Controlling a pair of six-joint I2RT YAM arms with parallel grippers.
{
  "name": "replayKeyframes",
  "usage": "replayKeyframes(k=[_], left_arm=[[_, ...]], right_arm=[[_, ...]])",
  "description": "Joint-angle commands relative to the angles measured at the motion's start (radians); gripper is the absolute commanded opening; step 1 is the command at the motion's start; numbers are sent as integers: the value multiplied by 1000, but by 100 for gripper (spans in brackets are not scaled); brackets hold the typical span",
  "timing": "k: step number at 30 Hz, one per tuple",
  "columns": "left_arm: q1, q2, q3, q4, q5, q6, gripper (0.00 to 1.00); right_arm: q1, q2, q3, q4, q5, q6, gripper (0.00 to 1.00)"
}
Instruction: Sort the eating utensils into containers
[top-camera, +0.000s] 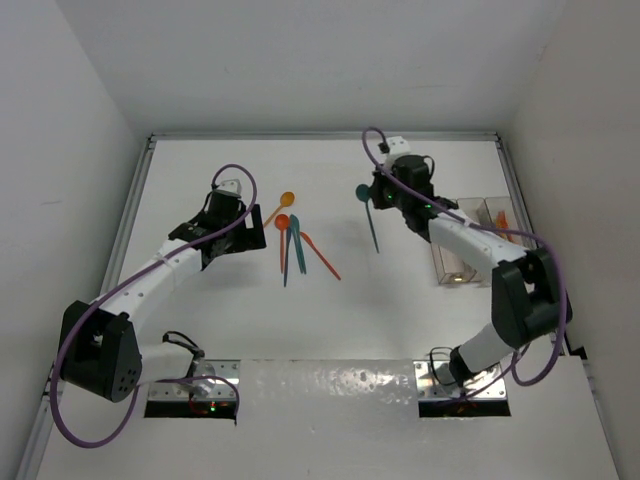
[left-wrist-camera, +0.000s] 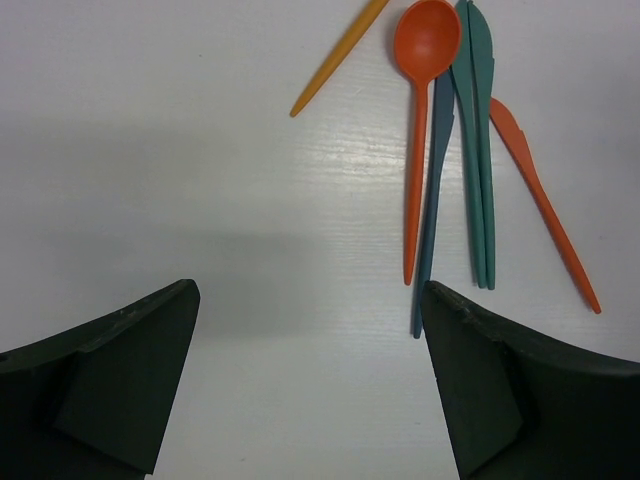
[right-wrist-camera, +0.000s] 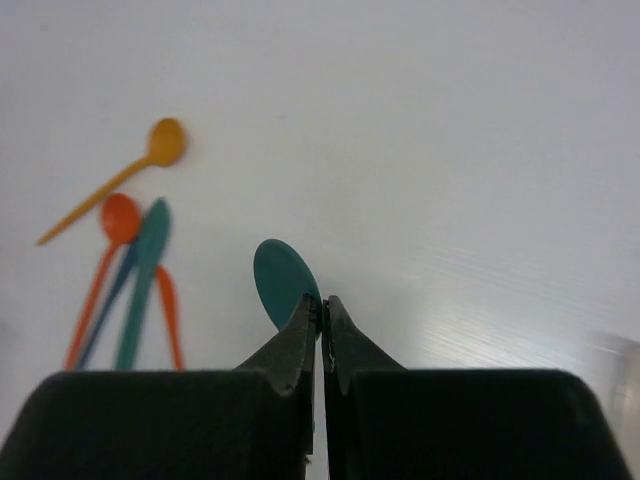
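My right gripper (top-camera: 375, 200) is shut on a teal spoon (top-camera: 363, 192) at its neck and holds it above the table; the handle hangs down toward the front. In the right wrist view the spoon's bowl (right-wrist-camera: 281, 281) sticks out left of the closed gripper (right-wrist-camera: 321, 302). My left gripper (top-camera: 257, 232) is open and empty, left of a cluster of utensils (top-camera: 295, 245). The left wrist view shows the open gripper (left-wrist-camera: 310, 292), an orange spoon (left-wrist-camera: 422, 60), two teal utensils (left-wrist-camera: 478, 150), a blue one (left-wrist-camera: 432, 200), an orange knife (left-wrist-camera: 545, 200) and a yellow-orange spoon's handle (left-wrist-camera: 335, 62). The clear containers (top-camera: 466, 262) stand at the right.
A yellow-orange spoon (top-camera: 285, 200) lies just behind the cluster. An orange utensil (top-camera: 501, 218) lies in the rightmost bin. White walls close in the table on the left, back and right. The arm bases sit at the near edge.
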Motion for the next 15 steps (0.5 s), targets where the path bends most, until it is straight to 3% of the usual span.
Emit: replayKeyframes(k=[1,9,15], left_arm=[[-1,-3,29,8,11,5,91],[-2,-2,28,12,22,7,91],[-2,-2,22,20,31,8,91]], right_arm=[[-107,-101,-62,-109,20,-189,0],[-495,-273,-141,-151,-73,-458,0],[-664,-281,-176,-65,-54,-580,0]])
